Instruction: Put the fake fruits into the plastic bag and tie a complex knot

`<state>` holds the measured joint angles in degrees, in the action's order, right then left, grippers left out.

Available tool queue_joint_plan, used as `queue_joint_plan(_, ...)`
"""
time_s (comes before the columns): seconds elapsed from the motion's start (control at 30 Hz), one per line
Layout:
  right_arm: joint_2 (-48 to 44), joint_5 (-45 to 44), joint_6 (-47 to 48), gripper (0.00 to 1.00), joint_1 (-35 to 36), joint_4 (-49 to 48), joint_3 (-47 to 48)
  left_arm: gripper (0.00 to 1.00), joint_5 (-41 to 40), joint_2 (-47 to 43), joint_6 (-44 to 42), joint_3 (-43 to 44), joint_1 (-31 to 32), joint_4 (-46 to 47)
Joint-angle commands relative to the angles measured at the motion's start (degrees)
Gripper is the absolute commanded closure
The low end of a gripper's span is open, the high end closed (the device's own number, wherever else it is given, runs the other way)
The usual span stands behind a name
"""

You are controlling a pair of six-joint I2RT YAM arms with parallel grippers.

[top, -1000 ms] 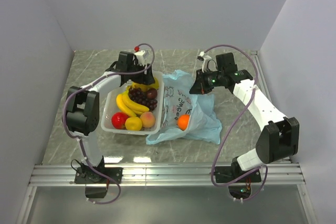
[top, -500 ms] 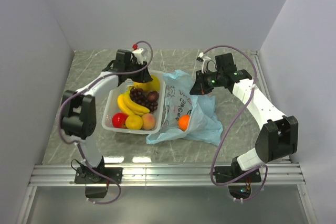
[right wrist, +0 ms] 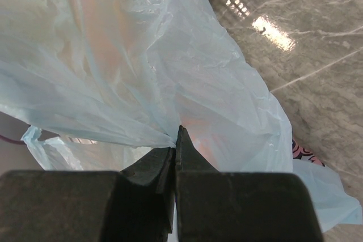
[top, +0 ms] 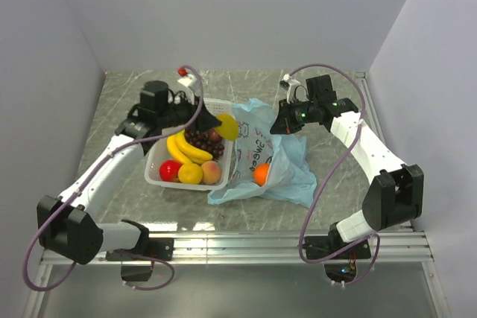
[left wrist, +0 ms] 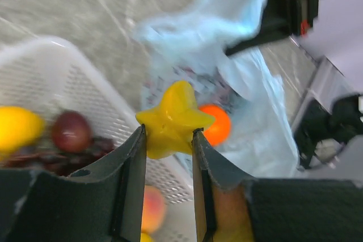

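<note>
My left gripper (top: pixel 218 123) is shut on a yellow star-shaped fake fruit (left wrist: pixel 173 120), held in the air over the white basket's right rim, beside the plastic bag (top: pixel 292 176). In the basket lie bananas (top: pixel 186 148), dark grapes (top: pixel 201 139), a red apple (top: pixel 169 170), a lemon (top: pixel 190 175) and a peach (top: pixel 212 172). An orange (top: pixel 260 174) sits inside the light-blue bag. My right gripper (right wrist: pixel 176 140) is shut on the bag's upper edge and holds it raised at the far right side (top: pixel 282 126). No knot is in view.
The white latticed basket (top: pixel 151 174) stands left of the bag on the grey marble table. White walls close in the left, back and right sides. The arms' bases and a metal rail (top: pixel 238 247) run along the near edge.
My left gripper has closed on the yellow star-shaped fruit at the basket's far end, lifted it and carried it right, towards the bag. The left arm's elbow has swung down and left. The right arm has stayed still.
</note>
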<state>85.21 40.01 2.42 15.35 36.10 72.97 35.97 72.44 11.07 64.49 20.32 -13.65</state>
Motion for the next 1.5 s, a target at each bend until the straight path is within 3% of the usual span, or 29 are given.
queue_joint_plan(0.0,0.48,0.94,-0.83,1.0,-1.64,-0.33,2.97,0.88,2.45,0.42,4.66,-4.18,6.72,5.02)
queue_joint_plan(0.07,1.36,2.78,-1.62,1.0,-2.17,-0.24,3.23,0.87,0.43,1.9,7.11,-4.72,10.34,10.27)
queue_joint_plan(0.17,1.8,4.46,-1.89,1.0,-3.49,-0.32,2.8,0.77,-3.78,6.38,11.24,-3.23,16.23,13.9)
queue_joint_plan(0.2,1.63,5.51,-1.63,1.0,-3.84,-0.5,2.53,0.63,-7.36,7.61,13.86,-2.19,18.07,16.52)
queue_joint_plan(0.27,1.63,5.78,-1.54,1.0,-4.1,-0.68,2.27,0.53,-9.5,12.09,15.47,-0.34,19.06,16.46)
queue_joint_plan(0.3,1.8,6.04,-1.54,1.0,-4.19,-0.85,2.27,0.4,-10.12,13.5,15.91,2.54,19.49,14.37)
queue_joint_plan(0.33,1.98,6.65,-1.54,1.0,-4.28,-0.68,2.35,0.34,-9.86,15.77,15.82,4.22,19.67,12.79)
queue_joint_plan(0.47,2.24,7.1,-1.36,1.0,-4.37,-0.41,2.97,0.13,-9.42,14.32,9.95,8.38,18.98,2.94)
queue_joint_plan(0.5,2.24,7.01,-1.1,1.0,-4.37,-0.33,3.06,0.01,-9.07,12.56,6.98,6.89,18.28,1.88)
queue_joint_plan(0.6,1.89,6.84,-0.4,1.0,-4.37,0.03,3.06,0.01,-6.09,2.83,0.66,3.2,13.8,-2.25)
queue_joint_plan(0.67,1.63,6.49,-0.13,1.0,-4.46,0.11,2.53,0.01,-6.25,0.17,-3.93,2.92,9.6,-10.32)
queue_joint_plan(0.77,0.84,5.17,0.48,1.0,-4.37,-0.24,1.57,0.01,-11.52,-2.39,-7.99,1.96,2.57,-17.26)
queue_joint_plan(0.93,0.57,4.11,1.1,1.0,-4.28,-0.33,0.6,0.07,-21.0,-3.63,-7.47,-1.91,-1.68,-15.54)
queue_joint_plan(1.23,0.84,2.88,2.24,1.0,-4.19,0.9,0.68,0.15,-28.49,10.78,-8.26,4.59,-2.39,-9.66)
queue_joint_plan(1.47,1.54,3.23,2.42,1.0,-4.19,1.08,0.59,0.01,-30.34,22.2,-8.08,11.44,-2.56,-6.84)
